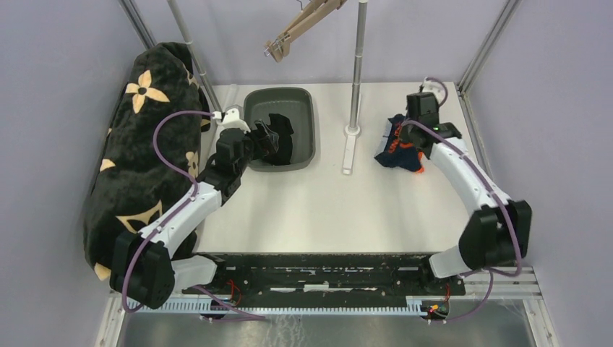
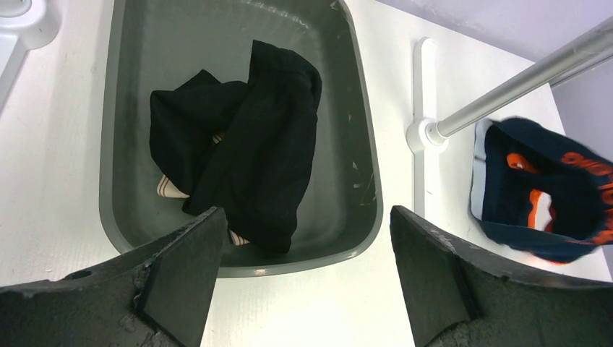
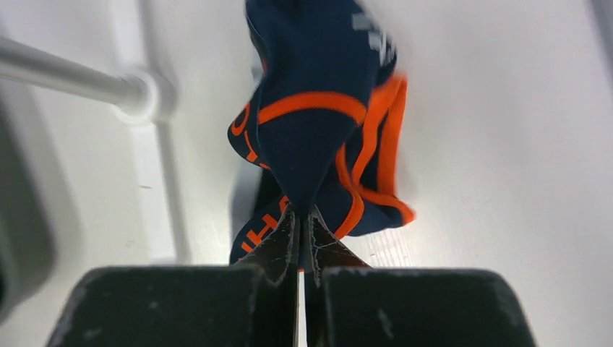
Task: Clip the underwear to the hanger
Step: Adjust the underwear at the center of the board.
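Observation:
Navy underwear with orange trim (image 1: 400, 148) lies bunched at the back right of the table, right of the pole; it also shows in the right wrist view (image 3: 318, 137) and the left wrist view (image 2: 549, 188). My right gripper (image 1: 413, 142) is shut on a fold of it (image 3: 303, 210). The wooden clip hanger (image 1: 300, 25) hangs above the back middle. My left gripper (image 1: 271, 137) is open and empty at the near edge of the grey bin (image 1: 307, 108), with its fingers (image 2: 181, 275) wide apart. Black garments (image 2: 246, 144) lie in the bin (image 2: 347, 79).
A metal pole (image 1: 356, 65) rises from a white base (image 1: 350, 148) between bin and underwear. A black plush blanket with tan flowers (image 1: 137, 144) hangs along the left. Frame posts stand at the back corners.

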Available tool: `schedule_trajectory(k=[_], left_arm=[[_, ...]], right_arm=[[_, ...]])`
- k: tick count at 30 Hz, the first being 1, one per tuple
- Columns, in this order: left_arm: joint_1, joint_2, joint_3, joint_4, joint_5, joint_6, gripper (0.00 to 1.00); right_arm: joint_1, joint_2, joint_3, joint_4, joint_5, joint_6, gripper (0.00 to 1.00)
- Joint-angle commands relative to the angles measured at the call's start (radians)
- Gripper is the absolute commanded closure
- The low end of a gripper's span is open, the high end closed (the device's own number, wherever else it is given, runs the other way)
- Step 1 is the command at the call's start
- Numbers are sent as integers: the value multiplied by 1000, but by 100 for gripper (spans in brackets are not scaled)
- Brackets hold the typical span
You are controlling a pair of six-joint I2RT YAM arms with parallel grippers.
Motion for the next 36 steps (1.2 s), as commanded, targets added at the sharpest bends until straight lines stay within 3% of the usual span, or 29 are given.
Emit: schedule_trajectory(k=[1, 8, 17, 27, 36], left_arm=[[-5, -54, -5, 34, 9, -26, 10], [-6, -108, -13, 1, 3, -27, 10], [-6, -105, -9, -2, 2, -23, 10], [-6, -76, -8, 8, 0, -20, 10], [-6, -50, -5, 22, 1, -17, 10]], right_arm=[[3, -178, 136, -77, 61, -32, 100], [3, -258, 255, -204, 60, -45, 99], [2, -268, 249, -217, 69, -52, 99], [-18, -12, 287, -155, 56, -60, 99], [-66, 288, 539, -198, -3, -77, 99]])
